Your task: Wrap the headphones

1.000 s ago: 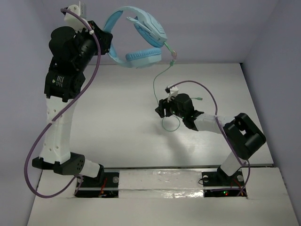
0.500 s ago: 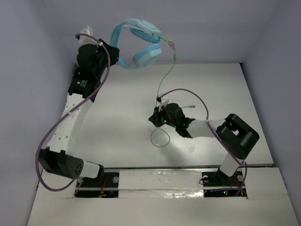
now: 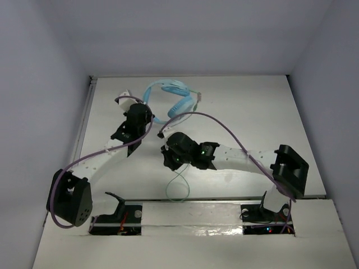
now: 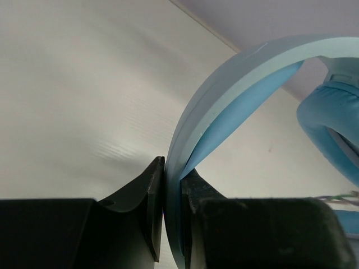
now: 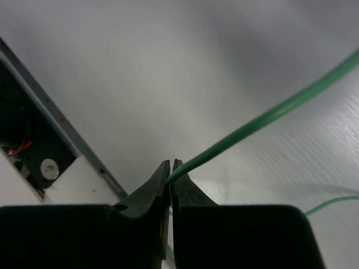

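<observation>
Half the headphones [image 4: 235, 89] is cropped.

The headphones [image 3: 178, 96] are sitting in the left gripper [image 3: 146, 108], at 12 o'clock from the right gripper [image 5: 170, 168]. The cable [image 5: 263, 116] is looping at its 6 o'clock.

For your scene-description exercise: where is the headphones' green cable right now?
In the top view, the green cable loops near the table's front edge, centre, trailing from the right end effector that pinches it.
</observation>
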Controlling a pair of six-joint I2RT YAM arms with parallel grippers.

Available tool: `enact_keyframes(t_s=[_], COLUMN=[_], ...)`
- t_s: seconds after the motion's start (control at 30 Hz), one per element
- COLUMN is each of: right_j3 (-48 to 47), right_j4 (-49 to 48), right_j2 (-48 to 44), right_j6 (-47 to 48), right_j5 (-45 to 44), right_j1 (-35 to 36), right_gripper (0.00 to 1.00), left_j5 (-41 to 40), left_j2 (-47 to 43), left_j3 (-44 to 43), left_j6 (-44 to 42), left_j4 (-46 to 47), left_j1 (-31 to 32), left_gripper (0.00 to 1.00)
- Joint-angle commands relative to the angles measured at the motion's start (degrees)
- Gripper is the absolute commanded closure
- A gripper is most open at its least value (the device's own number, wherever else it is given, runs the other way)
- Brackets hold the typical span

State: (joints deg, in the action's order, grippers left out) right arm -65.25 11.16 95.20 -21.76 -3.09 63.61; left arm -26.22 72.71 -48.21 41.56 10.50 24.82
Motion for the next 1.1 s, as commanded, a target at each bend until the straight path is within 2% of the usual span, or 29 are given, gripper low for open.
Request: enact_keyframes(t_s=[0.0, 0.2, 0.47, 0.63, 0.73, 0.8, 0.83, 0.9, 0.97, 1.03, 1.07], right_j3=[-8.9, -21.1, -27.3, -30.5, -31.2, -32.8, -33.4, -33.9, -33.5, -30.8, -29.5], right_j4=[13.3, 23.1, 25.5, 27.5, 28.0, 28.9, 29.2, 29.4, 30.1, 30.2, 28.7], right_j2=[-5.4, -7.5, -6.7, -5.5, -5.6, -5.7, -5.7, -6.0, -6.4, -8.4, -9.2], right_j6=[4.9, 11.1, 14.4, 16.8, 17.7, 18.7, 18.9, 19.2, 19.0, 18.7, 18.7], right_j5=[-2.5, -3.8, -0.3, 1.2, 6.5, 6.8, 7.5, 6.4, 4.3, 2.8, 0.7], right_j1=[0.4, 0.4, -10.8, -16.1, -19.1, -19.8, -20.4, -21.2, -21.2, -21.2, -21.2], right_gripper=[1.00, 1.00, 1.00, 1.00, 1.00, 0.95, 0.86, 0.85, 0.88, 1.00, 1.00], left_j5=[-1.1, 4.9, 11.7, 12.9, 14.4, 13.9, 13.6, 12.5, 11.2, 9.9, 10.4], left_j2=[-3.4, -3.4, -8.2, -10.7, -10.0, -9.3, -8.6, -8.0, -7.4, -7.3, -7.2], left_j3=[3.6, 10.7, 13.1, 13.8, 12.8, 11.6, 11.3, 10.4, 9.2, 8.9, 8.8], left_j6=[1.6, -4.6, -10.9, -12.5, -14.0, -15.5, -15.9, -17.0, -17.7, -18.4, -19.0], left_j4=[16.4, 21.6, 18.9, 17.2, 16.2, 14.9, 14.6, 13.3, 11.8, 11.2, 11.6], left_j1=[3.3, 6.7, 7.3, 7.8, 7.8, 7.8, 7.8, 7.8, 7.8, 7.8, 7.8], left_gripper=[1.00, 1.00, 1.00, 1.00, 1.00, 1.00, 1.00, 1.00, 1.00, 1.00, 1.00])
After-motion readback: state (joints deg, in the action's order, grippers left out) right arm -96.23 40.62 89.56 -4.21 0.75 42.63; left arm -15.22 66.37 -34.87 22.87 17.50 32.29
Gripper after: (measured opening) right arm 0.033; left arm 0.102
